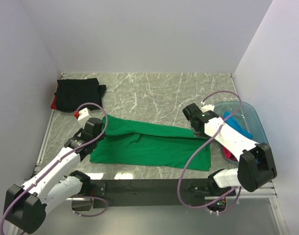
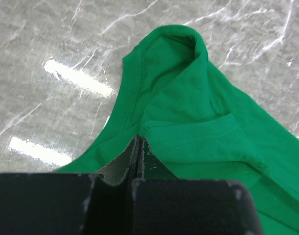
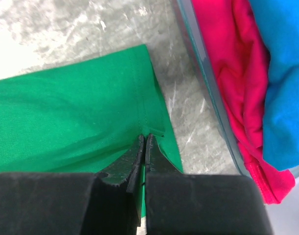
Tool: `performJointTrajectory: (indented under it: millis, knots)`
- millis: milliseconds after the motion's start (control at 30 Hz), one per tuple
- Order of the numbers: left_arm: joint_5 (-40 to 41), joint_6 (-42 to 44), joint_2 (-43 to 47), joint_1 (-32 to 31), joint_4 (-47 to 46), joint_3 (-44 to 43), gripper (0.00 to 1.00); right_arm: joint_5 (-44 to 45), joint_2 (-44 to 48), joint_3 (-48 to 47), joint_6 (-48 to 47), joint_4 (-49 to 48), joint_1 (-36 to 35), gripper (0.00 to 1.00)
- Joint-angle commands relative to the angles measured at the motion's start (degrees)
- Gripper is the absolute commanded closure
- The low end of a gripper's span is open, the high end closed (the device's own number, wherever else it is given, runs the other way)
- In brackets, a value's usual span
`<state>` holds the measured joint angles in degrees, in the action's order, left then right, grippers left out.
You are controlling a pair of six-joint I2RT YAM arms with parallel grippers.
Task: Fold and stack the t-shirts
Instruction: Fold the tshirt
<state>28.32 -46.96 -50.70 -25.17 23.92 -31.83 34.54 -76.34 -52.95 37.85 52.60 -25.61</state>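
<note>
The bright green t-shirt [image 1: 149, 146] lies partly folded across the middle of the table, its far edge lifted. My left gripper [image 1: 101, 128] is shut on its left end; in the left wrist view the jaws [image 2: 138, 140] pinch the green cloth [image 2: 198, 112] below the sleeve. My right gripper [image 1: 195, 128] is shut on the right end; in the right wrist view the jaws [image 3: 145, 137] pinch the hem of the green cloth [image 3: 66, 112]. A folded black t-shirt [image 1: 78, 94] lies at the back left on top of a red one [image 1: 53, 104].
A translucent blue tub [image 1: 257, 116] stands at the right and holds a blue t-shirt [image 1: 237, 125] and a pink one [image 1: 227, 152]. Its wall [image 3: 203, 73] is close beside my right gripper, with the pink [image 3: 227, 63] and blue [image 3: 286, 73] cloth inside. White walls enclose the table.
</note>
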Motion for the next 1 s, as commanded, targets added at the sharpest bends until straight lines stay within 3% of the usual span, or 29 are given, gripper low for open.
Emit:
performJointTrajectory:
  millis: [0, 67, 200, 267, 300, 333, 367, 400, 500, 600, 700, 767, 800, 967]
  knots:
    - [1.0, -2.2, 1.5, -0.3, 1.6, -0.2, 1.0, 3.5, -2.0, -1.3, 2.3, 3.0, -1.0, 1.0]
    - [0.7, -2.3, 1.7, -0.4, 2.3, -0.6, 0.95, 3.6, -2.9, -1.6, 2.8, 3.4, -2.0, 1.0]
    - [0.9, -3.6, 3.6, -0.8, 4.2, -1.2, 0.7, 4.2, -5.0, -2.1, 3.6, 4.5, -4.2, 1.0]
    - [1.6, -4.5, 5.6, -1.9, 5.9, -1.7, 0.64, 5.0, -5.8, -2.4, 4.8, 5.5, -5.8, 0.99]
    - [1.9, -5.0, 6.3, -2.2, 6.7, -2.0, 0.61, 5.4, -6.6, -2.5, 5.2, 5.9, -6.4, 0.89]
    - [2.4, -5.3, 6.8, -2.4, 8.1, -3.3, 0.51, 5.4, -6.9, -2.7, 5.5, 6.5, -6.8, 0.78]
    - [2.9, -6.3, 7.4, -3.0, 9.1, -3.9, 0.45, 5.4, -7.1, -2.9, 5.7, 6.7, -7.5, 0.65]
    - [3.8, -6.3, 9.0, -3.4, 10.2, -4.5, 0.41, 5.4, -7.6, -3.1, 5.9, 7.0, -8.6, 0.46]
    - [3.8, -4.9, 10.3, -3.6, 9.0, -6.0, 0.36, 6.0, -8.1, -4.4, 7.1, 9.4, -11.8, 0.31]
    - [4.4, -3.8, 7.2, -3.6, 7.2, -6.6, 0.34, 8.1, -6.9, -6.5, 8.5, 12.8, -14.2, 0.29]
    - [5.0, -2.9, 2.2, -3.5, 5.2, -6.9, 0.32, 4.9, -2.3, -6.5, 3.5, 6.0, -14.4, 0.3]
    - [4.1, -1.6, -0.7, -3.4, 1.1, -6.7, 0.3, -1.6, 1.6, -4.5, -3.1, -6.4, -14.9, 0.31]
    - [3.9, -1.3, -1.5, -3.2, -0.2, -6.9, 0.3, -9.8, 2.6, -2.6, -5.0, -15.2, -15.3, 0.32]
    - [-0.5, 1.8, -8.7, -0.1, -8.3, -7.9, 0.27, -27.8, 1.2, -0.7, -11.6, -35.8, -16.6, 0.36]
